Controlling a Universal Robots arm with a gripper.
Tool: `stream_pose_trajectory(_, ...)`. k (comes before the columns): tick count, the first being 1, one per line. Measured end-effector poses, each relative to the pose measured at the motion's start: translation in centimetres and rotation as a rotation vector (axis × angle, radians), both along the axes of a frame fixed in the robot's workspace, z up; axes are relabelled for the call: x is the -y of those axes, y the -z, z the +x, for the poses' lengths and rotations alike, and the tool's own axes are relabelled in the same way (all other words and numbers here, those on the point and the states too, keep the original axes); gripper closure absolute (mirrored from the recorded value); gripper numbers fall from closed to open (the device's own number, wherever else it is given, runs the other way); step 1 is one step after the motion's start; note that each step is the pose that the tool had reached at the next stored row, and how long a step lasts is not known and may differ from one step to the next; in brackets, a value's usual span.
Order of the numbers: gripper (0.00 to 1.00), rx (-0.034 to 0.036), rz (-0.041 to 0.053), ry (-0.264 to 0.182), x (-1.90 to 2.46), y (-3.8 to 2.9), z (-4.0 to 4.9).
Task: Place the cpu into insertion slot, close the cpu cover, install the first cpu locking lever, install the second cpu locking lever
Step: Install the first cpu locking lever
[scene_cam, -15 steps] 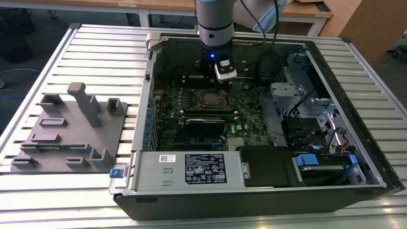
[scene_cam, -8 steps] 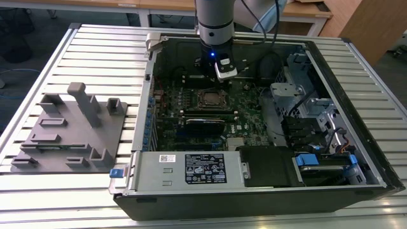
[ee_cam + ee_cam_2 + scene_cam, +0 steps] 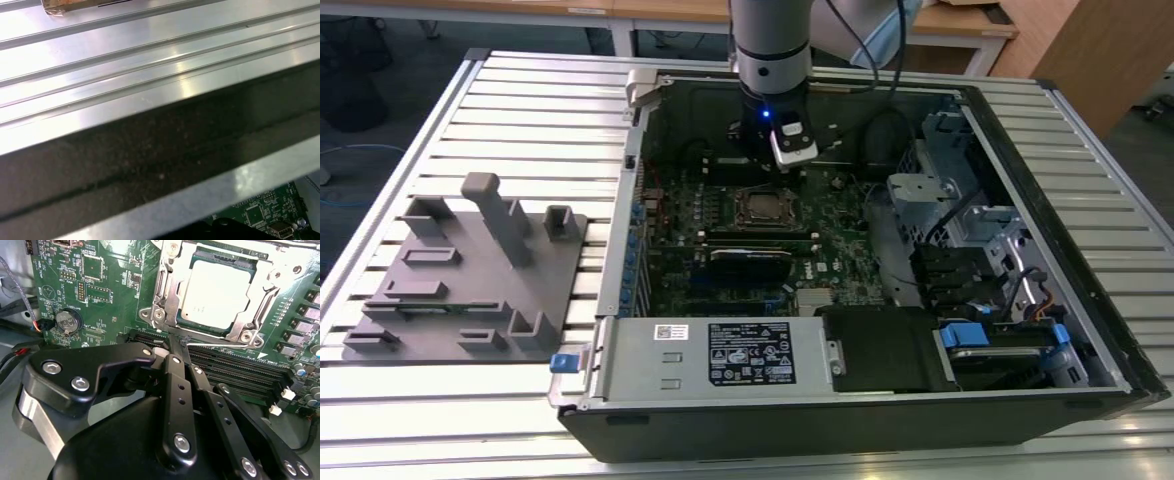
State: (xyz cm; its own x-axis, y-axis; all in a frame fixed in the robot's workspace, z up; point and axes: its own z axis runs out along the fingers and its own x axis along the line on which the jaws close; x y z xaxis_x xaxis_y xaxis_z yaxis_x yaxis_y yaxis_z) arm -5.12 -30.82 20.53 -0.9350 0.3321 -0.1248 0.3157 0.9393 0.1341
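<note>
Claw [image 3: 175,342] just beside cpu [image 3: 215,287]

- robot arm [image 3: 771,40]: cut off by the exterior view's upper edge
- insertion slot [image 3: 150,314]: far side cropped by the picture's edge in the second wrist view
- cpu [image 3: 215,290]: margins tucked beneath the cpu cover [image 3: 262,300]
- memory slots [image 3: 240,371]: partly hidden behind the gripper [image 3: 176,347]
- thin wire lever [image 3: 220,344]: one end lost at the gripper; gripped or free, impossible to tell
- motherboard corner [image 3: 265,212]: cropped by the picture's edge in the first wrist view, beside blurred metal slats [image 3: 125,55]
</note>
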Motion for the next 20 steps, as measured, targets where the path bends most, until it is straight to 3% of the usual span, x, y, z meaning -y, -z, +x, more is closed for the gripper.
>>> stream_pose_trajectory(9, 0.9, 0.0044, 0.0003, 0.0, 0.02, 0.02, -0.77)
stream_pose_trajectory(20, 0.9, 0.0138, 0.0004, 0.0, 0.16, 0.06, -2.8)
